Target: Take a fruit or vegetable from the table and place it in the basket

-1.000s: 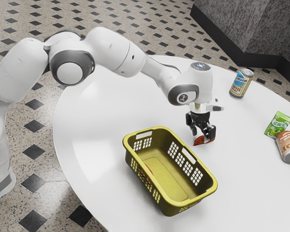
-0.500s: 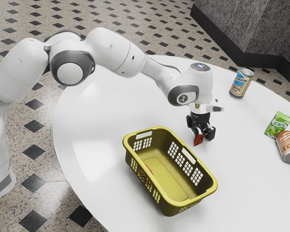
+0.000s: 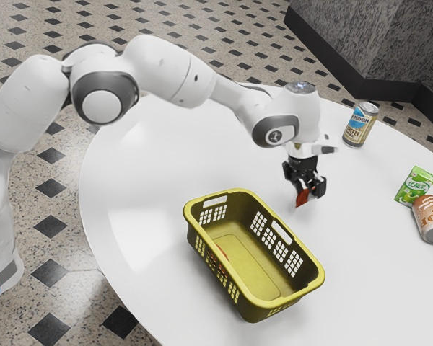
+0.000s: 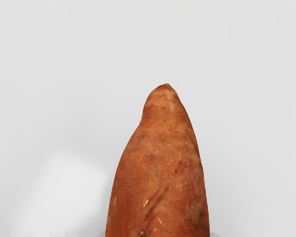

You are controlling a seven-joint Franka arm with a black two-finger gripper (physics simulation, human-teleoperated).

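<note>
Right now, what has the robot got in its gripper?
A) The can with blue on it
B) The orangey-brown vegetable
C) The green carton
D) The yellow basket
B: the gripper has its two fingers closed on the orangey-brown vegetable, whose pointed end pokes out in the wrist view.

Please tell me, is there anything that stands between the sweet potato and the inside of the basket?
Only the side wall of the basket that faces the hand; I see nothing else between it and the sweet potato.
</note>
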